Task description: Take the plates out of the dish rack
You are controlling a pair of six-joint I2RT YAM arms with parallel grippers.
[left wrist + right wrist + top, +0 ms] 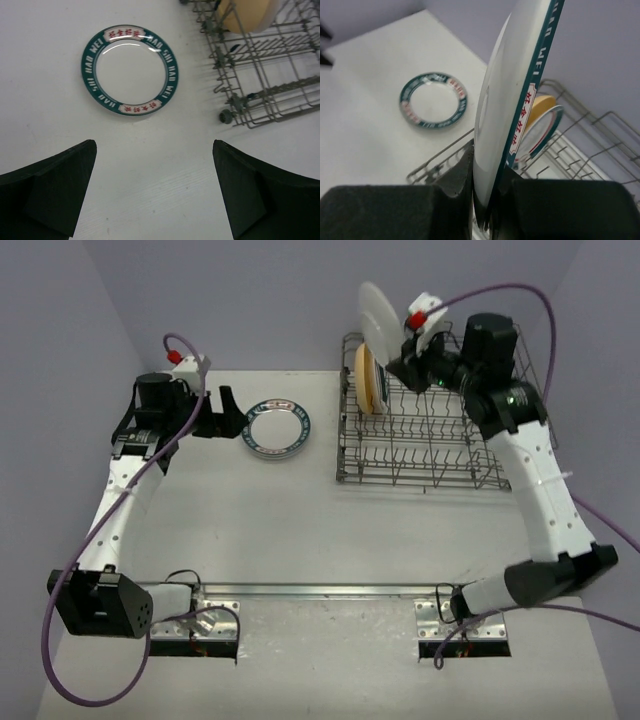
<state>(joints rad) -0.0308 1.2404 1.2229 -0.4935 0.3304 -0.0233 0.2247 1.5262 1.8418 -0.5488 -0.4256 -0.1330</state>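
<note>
My right gripper is shut on the rim of a white plate with a teal band and red characters, held on edge above the far left of the grey wire dish rack. In the right wrist view the held plate stands between my fingers. A tan-yellow plate and another teal-rimmed plate stand in the rack. One teal-rimmed plate lies flat on the table, also in the left wrist view. My left gripper is open and empty beside it.
The rack's corner and wire feet show at the right of the left wrist view. A purple wall backs the table. Purple cables loop over both arms.
</note>
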